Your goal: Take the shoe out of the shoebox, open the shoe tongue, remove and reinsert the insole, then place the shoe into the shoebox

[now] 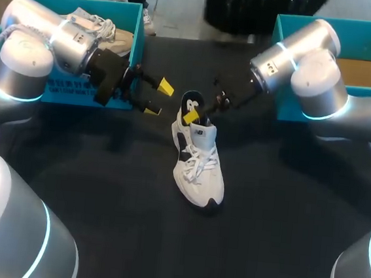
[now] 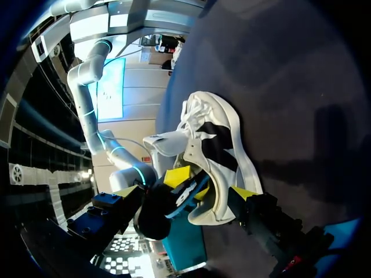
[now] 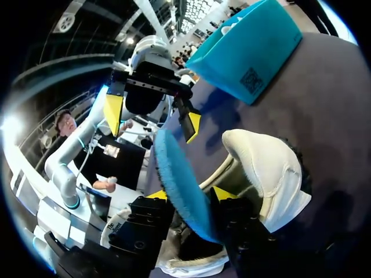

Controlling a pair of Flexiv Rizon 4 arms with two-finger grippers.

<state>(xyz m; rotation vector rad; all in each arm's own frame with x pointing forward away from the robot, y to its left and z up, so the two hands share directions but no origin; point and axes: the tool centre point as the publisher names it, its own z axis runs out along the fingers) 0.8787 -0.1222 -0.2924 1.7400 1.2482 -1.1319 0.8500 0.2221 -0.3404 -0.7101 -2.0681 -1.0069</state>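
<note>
At our far left, the left shoebox (image 1: 71, 92) holds a second shoe (image 1: 98, 27), which plays no part just now. Just ahead of it our left gripper (image 1: 158, 98) hangs above the table (image 1: 101, 190), jaws apart and holding nothing, pointed at the heel of the white sneaker (image 1: 199, 166) but not touching it.

The sneaker lies in the middle of the table, upright on its sole and well apart from both boxes, so we judge the first step done. Its laces look loose and the tongue seems to be drawn up. The collar is open enough for the blue insole (image 1: 191, 103) to stand out of the heel opening, part in the shoe and part out.

Our right gripper (image 3: 190, 200) reaches in at the heel. In the right wrist view the insole passes between its two yellow tips and both seem to press on it, so we take it as gripping the insole. We cannot tell whether the insole is coming out or going back in.

At the right, the right shoebox (image 1: 354, 25) shows a bare cardboard floor. As we judge it, the insole has yet to be seated flat inside, and then the sneaker has to be lifted into a shoebox.
</note>
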